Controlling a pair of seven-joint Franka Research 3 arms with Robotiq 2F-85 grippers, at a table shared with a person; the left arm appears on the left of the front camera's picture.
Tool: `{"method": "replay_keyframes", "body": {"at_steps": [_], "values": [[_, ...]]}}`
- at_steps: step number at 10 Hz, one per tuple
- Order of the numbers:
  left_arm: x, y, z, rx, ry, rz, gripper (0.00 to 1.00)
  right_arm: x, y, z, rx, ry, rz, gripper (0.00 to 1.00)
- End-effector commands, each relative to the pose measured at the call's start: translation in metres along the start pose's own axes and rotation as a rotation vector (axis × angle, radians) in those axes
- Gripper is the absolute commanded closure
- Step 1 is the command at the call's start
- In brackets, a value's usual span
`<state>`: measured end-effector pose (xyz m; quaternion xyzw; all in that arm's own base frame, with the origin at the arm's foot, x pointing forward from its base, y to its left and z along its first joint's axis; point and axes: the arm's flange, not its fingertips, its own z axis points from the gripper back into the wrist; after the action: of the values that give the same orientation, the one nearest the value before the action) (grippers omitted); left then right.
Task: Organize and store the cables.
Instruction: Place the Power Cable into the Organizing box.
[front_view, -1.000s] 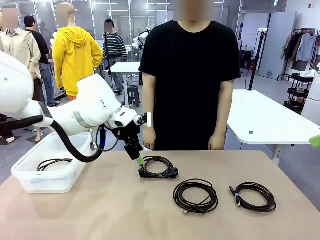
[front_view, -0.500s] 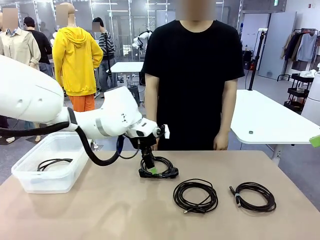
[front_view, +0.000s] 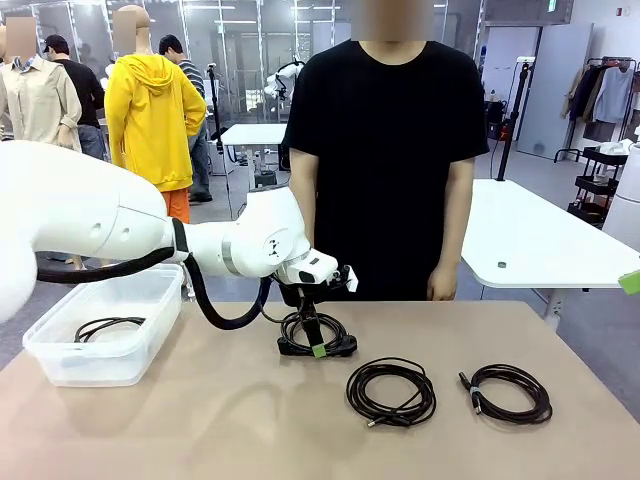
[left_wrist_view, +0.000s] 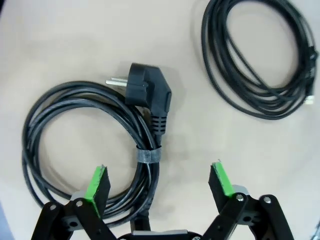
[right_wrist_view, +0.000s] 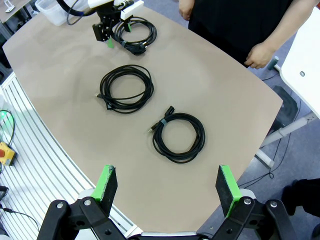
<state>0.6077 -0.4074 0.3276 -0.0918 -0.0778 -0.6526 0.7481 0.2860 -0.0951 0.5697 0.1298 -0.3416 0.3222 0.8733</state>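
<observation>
A black power cord coil (front_view: 322, 332) with a chunky plug (left_wrist_view: 150, 95) lies at the table's far middle. My left gripper (front_view: 313, 346) hangs right over it, open; in the left wrist view the gripper (left_wrist_view: 159, 181) straddles the coil's taped side (left_wrist_view: 149, 155), green pads (left_wrist_view: 97, 182) on either side. Two more cable coils lie nearer the front: one in the middle (front_view: 391, 390), one to the right (front_view: 510, 392). A fourth cable (front_view: 106, 326) rests in the plastic bin (front_view: 60, 360). My right gripper (right_wrist_view: 165, 184) is open, high above the table, holding nothing.
A person in a black shirt (front_view: 385, 150) stands at the far edge, hands (front_view: 438, 283) hanging at the sides. The clear bin stands at the table's left edge. Bare tabletop (front_view: 200, 420) stretches along the front left.
My left arm has swung right and come down, from beside the power cord coil's left rim to directly over it. The coils have not moved.
</observation>
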Motion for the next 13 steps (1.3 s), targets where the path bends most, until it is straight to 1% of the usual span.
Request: {"method": "replay_keyframes", "body": {"at_steps": [1,4,5,7,8,9,11,12,13], "values": [[0.015,0.008,-0.004,-0.005,0.053,-0.001,0.00,0.002,0.000,-0.001,-0.008,-0.006,-0.023,0.00],[0.016,0.013,-0.019,-0.006,0.065,-0.016,0.00,0.002,0.000,-0.001,-0.008,-0.006,-0.023,0.00],[0.017,0.015,-0.025,0.019,0.060,-0.031,0.04,0.002,0.000,-0.001,-0.008,-0.006,-0.023,0.00],[0.018,0.014,-0.033,0.028,0.067,-0.041,0.58,0.002,0.000,-0.001,-0.008,-0.006,-0.023,0.00],[0.018,0.013,-0.033,0.030,0.062,-0.044,0.90,0.002,0.000,-0.001,-0.008,-0.006,-0.023,0.00],[0.018,0.013,-0.030,0.022,0.069,-0.040,1.00,0.002,0.000,-0.001,-0.008,-0.006,-0.023,0.00],[0.017,0.010,-0.024,0.025,0.077,-0.031,1.00,0.002,0.000,-0.001,-0.008,-0.006,-0.023,0.00],[0.017,0.007,-0.022,0.026,0.083,-0.032,0.94,0.002,0.000,-0.001,-0.008,-0.006,-0.023,0.00],[0.017,0.003,-0.014,0.033,0.081,-0.030,1.00,0.002,0.000,-0.001,-0.008,-0.006,-0.023,0.00]]}}
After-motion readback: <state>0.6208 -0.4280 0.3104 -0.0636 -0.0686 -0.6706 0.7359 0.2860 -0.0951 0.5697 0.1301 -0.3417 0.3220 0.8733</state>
